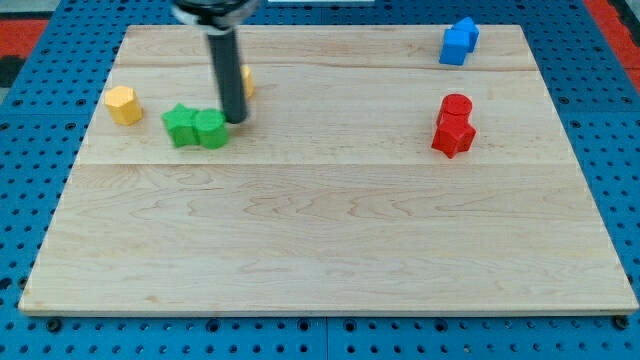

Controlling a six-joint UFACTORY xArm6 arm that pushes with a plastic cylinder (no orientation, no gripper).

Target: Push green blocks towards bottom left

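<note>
here, on the wooden board (330, 230), my tip (236, 121) rests at the view's right edge of the green cube (211, 129), touching it or just short of it; i cannot tell which. i carry no jaws at all, only a bare dark rod, so nothing is held and nothing can open or close. the green cube sits pressed against the green star (181, 124), which lies on the cube's left, the pair forming a short row running left to right in the board's upper left part. that row's long axis points almost straight at my tip, so the greens lie to my left and a touch toward the view's bottom. a push leftward and downward would, i judge, carry both toward the bottom left corner, well apart from them now. the yellow block (123, 104) stands left of the green star and slightly above; another yellow block (247, 80) peeks out behind my rod, above the cube.
</note>
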